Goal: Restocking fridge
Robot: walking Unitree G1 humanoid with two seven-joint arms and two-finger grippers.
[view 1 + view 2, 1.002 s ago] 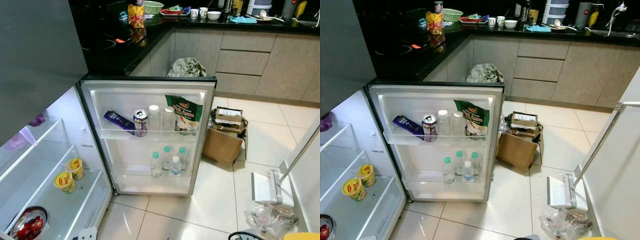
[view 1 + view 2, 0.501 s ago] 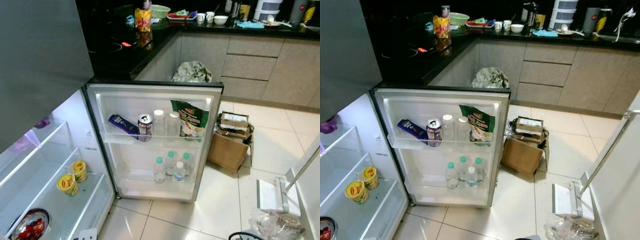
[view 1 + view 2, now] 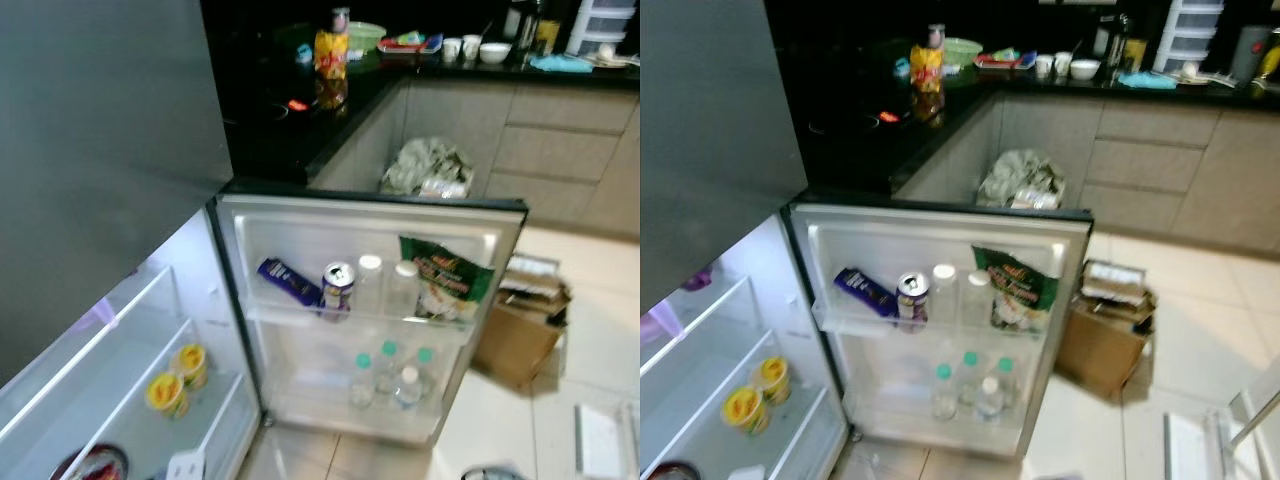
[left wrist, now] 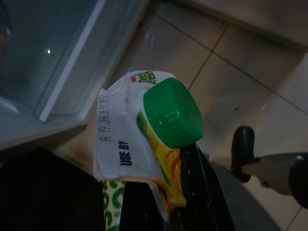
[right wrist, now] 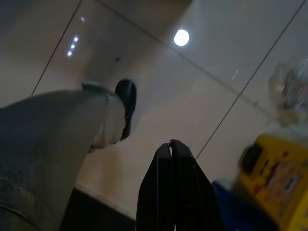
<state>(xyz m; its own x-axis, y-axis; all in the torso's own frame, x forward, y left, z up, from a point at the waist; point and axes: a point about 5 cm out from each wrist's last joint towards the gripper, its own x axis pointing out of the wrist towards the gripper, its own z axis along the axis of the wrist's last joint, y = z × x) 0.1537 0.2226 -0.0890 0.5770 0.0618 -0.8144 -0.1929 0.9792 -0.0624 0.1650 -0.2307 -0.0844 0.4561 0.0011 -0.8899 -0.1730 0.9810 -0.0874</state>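
**Camera swings left toward the fridge; carton in hand**

Kitchen floor tiles and the open white fridge door (image 3: 370, 310) have slid rightward in your head views, blurred, so you are turning. Your left gripper (image 4: 185, 166) holds the green-capped juice carton (image 4: 154, 139) clamped, low beside the fridge. Your right gripper (image 5: 169, 147), pinched together and empty, hangs idle. Shelving comes next.

Pale glossy floor tiles (image 3: 1200, 330) spread below grey cabinets (image 3: 1140, 165) under a black counter (image 3: 300, 120) cluttered at the far side — a cardboard box (image 3: 1105, 335) sits on the floor, right.
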